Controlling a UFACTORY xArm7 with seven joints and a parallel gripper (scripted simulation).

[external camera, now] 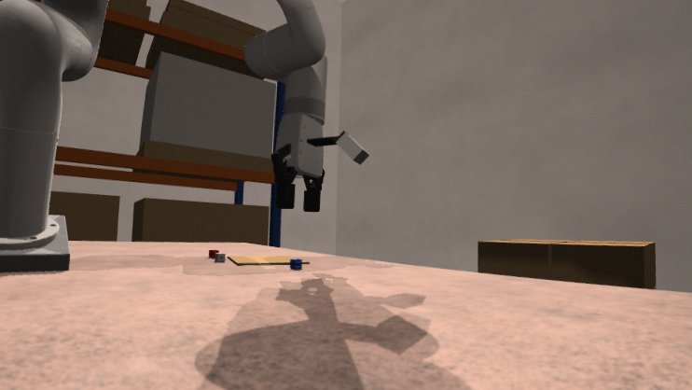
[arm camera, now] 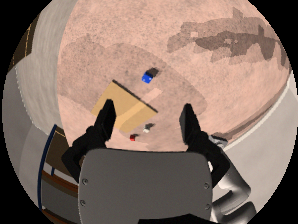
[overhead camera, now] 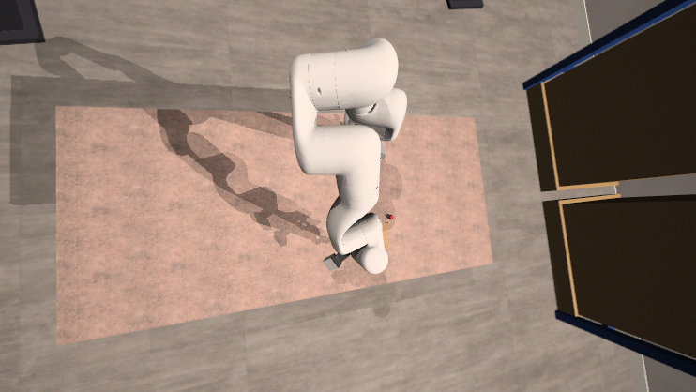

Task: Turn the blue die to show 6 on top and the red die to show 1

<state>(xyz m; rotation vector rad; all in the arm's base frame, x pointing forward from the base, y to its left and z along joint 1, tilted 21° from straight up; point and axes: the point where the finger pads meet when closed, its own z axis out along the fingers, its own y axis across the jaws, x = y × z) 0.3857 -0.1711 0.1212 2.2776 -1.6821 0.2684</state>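
Jaws: our jaws stand fully open with nothing between them, high above the table, probably so we can line up before coming down.
Mat: our landmark, the yellow mat, lies flat on the table beneath the jaws.
Blue die: the blue die sits off the mat, just beyond its dark-edged side; we judge it must be lifted, turned to 6 and set fully inside.
White die: the white die rests near the mat, by the side adjoining the blue one's; we should leave its top face alone.
Red die: the red die is off the mat too, near the white die, so fingers reaching for it could knock that neighbour.
Faces: we cannot read any top number.
Table: the pinkish table carries mat and dice.
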